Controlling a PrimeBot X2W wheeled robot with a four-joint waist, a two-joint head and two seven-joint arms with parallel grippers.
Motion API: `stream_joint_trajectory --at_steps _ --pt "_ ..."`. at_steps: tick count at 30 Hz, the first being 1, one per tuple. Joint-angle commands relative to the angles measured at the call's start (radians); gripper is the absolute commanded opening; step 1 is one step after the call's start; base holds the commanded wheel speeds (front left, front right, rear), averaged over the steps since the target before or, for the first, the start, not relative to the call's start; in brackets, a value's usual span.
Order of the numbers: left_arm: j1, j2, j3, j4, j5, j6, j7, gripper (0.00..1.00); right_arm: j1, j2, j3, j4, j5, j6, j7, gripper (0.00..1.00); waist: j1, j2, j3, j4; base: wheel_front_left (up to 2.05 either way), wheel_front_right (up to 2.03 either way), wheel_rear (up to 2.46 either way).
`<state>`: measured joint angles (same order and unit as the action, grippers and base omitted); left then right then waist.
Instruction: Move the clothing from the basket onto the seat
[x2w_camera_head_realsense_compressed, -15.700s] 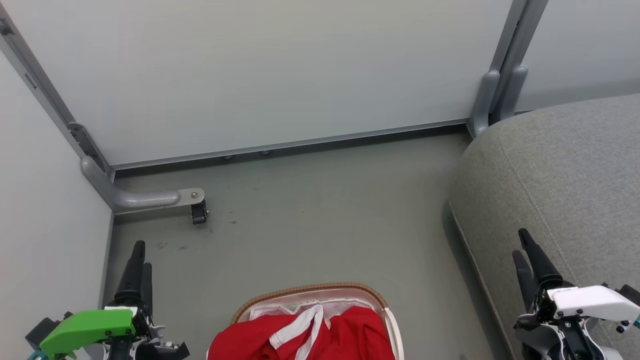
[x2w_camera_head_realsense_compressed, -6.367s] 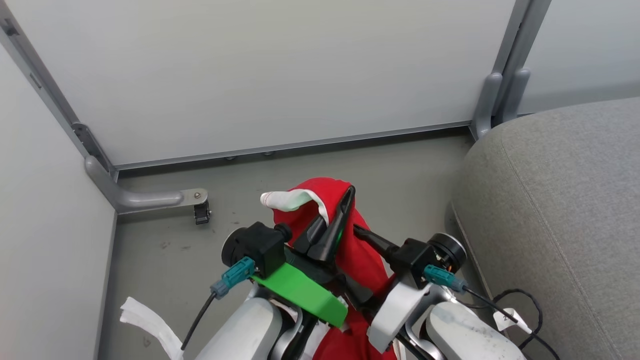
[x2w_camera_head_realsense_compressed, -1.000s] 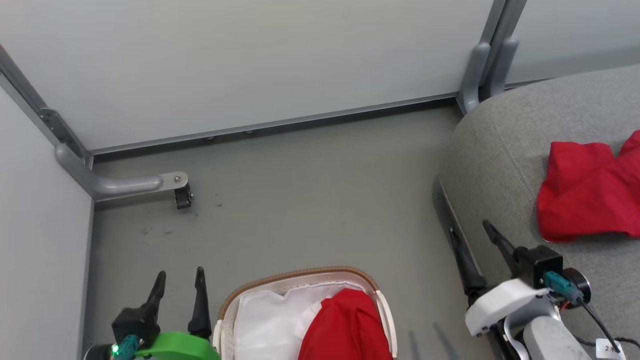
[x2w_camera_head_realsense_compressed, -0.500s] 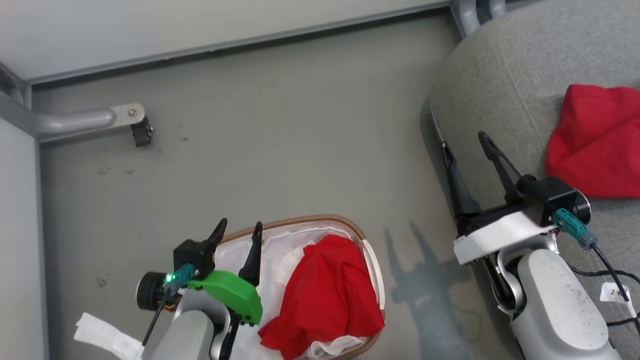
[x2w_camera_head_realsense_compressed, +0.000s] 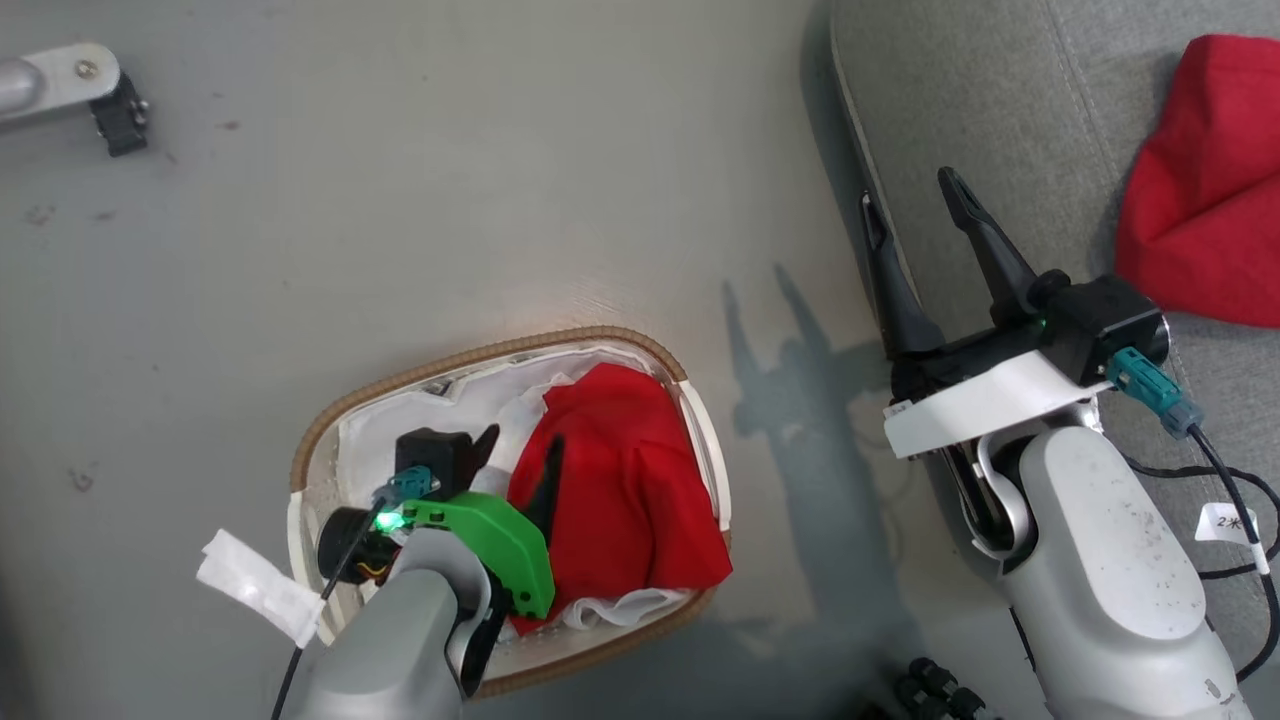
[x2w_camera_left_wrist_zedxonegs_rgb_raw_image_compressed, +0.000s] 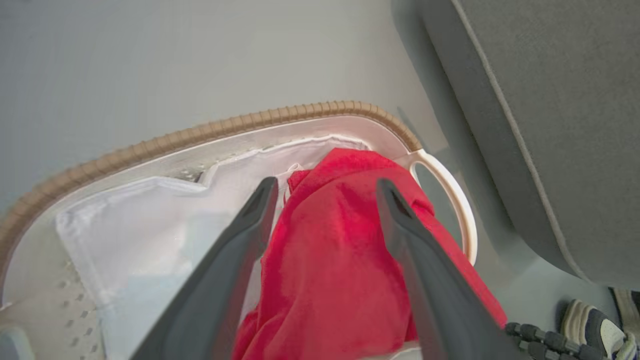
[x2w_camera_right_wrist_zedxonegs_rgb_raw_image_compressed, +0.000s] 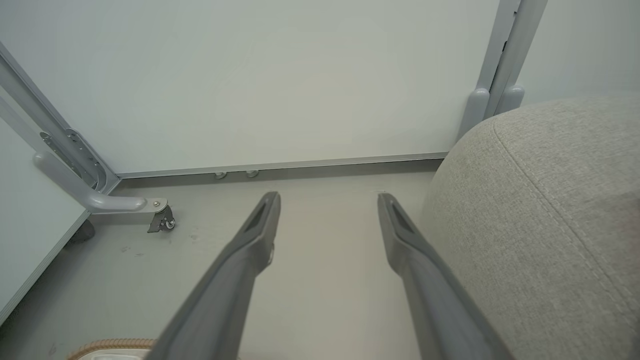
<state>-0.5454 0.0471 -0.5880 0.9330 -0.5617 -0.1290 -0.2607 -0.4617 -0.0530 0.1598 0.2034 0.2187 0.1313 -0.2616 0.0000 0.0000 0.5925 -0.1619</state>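
The left pincer (x2w_camera_head_realsense_compressed: 520, 445) now dips open into the basket (x2w_camera_head_realsense_compressed: 400, 378), ready to grab the clothing (x2w_camera_head_realsense_compressed: 620, 475). The right pincer (x2w_camera_head_realsense_compressed: 905, 190) is open too.

The left gripper (x2w_camera_head_realsense_compressed: 520, 440) is wearing a green cover (x2w_camera_head_realsense_compressed: 495, 545), the right gripper (x2w_camera_head_realsense_compressed: 905, 190) a white cover (x2w_camera_head_realsense_compressed: 985, 405), both carrying teal cable plugs (x2w_camera_head_realsense_compressed: 1150, 385).

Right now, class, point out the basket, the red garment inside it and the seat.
basket (x2w_camera_left_wrist_zedxonegs_rgb_raw_image_compressed: 250, 120), left wrist view, brown woven rim.
red garment (x2w_camera_head_realsense_compressed: 630, 470), head view, middle of its fabric.
seat (x2w_camera_head_realsense_compressed: 1000, 120), head view, bare grey cushion top.
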Motion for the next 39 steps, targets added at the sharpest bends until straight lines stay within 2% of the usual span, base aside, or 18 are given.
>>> stream_joint_trajectory --at_steps 1,7,15,25,27,39 --pt "-0.028 0.007 -0.035 0.017 -0.037 -0.003 0.017 1.00 -0.016 0.001 0.003 -0.007 0.009 -0.001 -0.005 1.00 0.0000 0.0000 0.098 -0.057 0.00 0.00 0.00" --pt "-0.084 0.008 -0.166 0.076 -0.181 -0.003 0.072 1.00 -0.030 0.001 -0.007 -0.022 0.032 -0.001 -0.005 1.00 0.0000 0.0000 0.172 -0.059 0.00 0.00 0.00" --pt "-0.147 0.021 -0.232 0.179 -0.275 -0.003 0.090 1.00 -0.047 0.001 0.001 -0.052 0.044 -0.001 -0.005 1.00 0.0000 0.0000 0.239 -0.062 0.00 0.00 0.00" --pt "-0.184 0.025 -0.331 0.160 -0.377 -0.003 0.135 1.00 -0.068 0.000 -0.003 -0.062 0.050 -0.001 -0.005 1.00 0.0000 0.0000 0.290 -0.058 0.00 0.00 0.00" --pt "-0.188 0.026 -0.353 0.151 -0.394 -0.003 0.121 0.00 -0.072 0.000 0.000 -0.056 0.057 -0.001 -0.005 1.00 0.0000 0.0000 0.284 -0.057 0.00 0.00 0.00" --pt "-0.135 0.054 -0.407 0.127 -0.499 -0.003 0.012 0.00 -0.054 0.000 0.006 0.000 0.108 -0.001 -0.005 1.00 0.0000 0.0000 0.142 -0.051 0.00 0.00 0.00"
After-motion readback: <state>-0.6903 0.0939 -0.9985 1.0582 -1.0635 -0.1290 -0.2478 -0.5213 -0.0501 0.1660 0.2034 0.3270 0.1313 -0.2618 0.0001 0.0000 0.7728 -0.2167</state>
